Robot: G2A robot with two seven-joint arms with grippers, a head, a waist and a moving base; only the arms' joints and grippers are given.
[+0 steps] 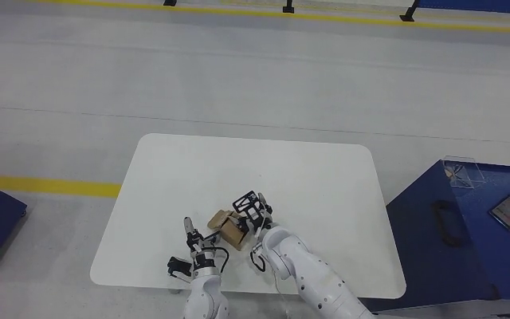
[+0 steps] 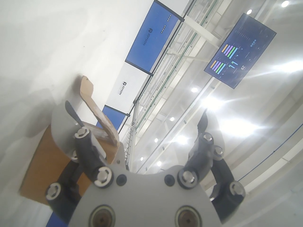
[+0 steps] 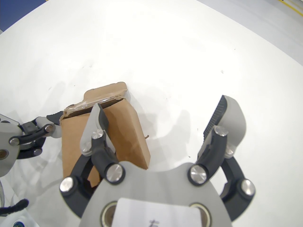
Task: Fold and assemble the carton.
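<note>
A small brown carton [image 1: 228,227] lies on its side on the white table [image 1: 319,183], near the front edge, with a flap [image 3: 111,93] sticking out at one end. My right gripper [image 1: 250,205] is open just above it. One of its fingers [image 3: 98,119] rests over the carton [image 3: 123,131] and the other hangs over bare table. My left gripper [image 1: 190,230] is open on the carton's other side. One left fingertip [image 3: 55,116] touches the carton's edge. In the left wrist view the carton [image 2: 45,161] sits beside one finger [image 2: 73,116], its flap [image 2: 94,105] bent upward.
A blue cabinet [image 1: 454,231] stands off the table's right side. The table's front edge [image 1: 239,285] is close to both grippers. Bare tabletop stretches behind and to the right of the carton.
</note>
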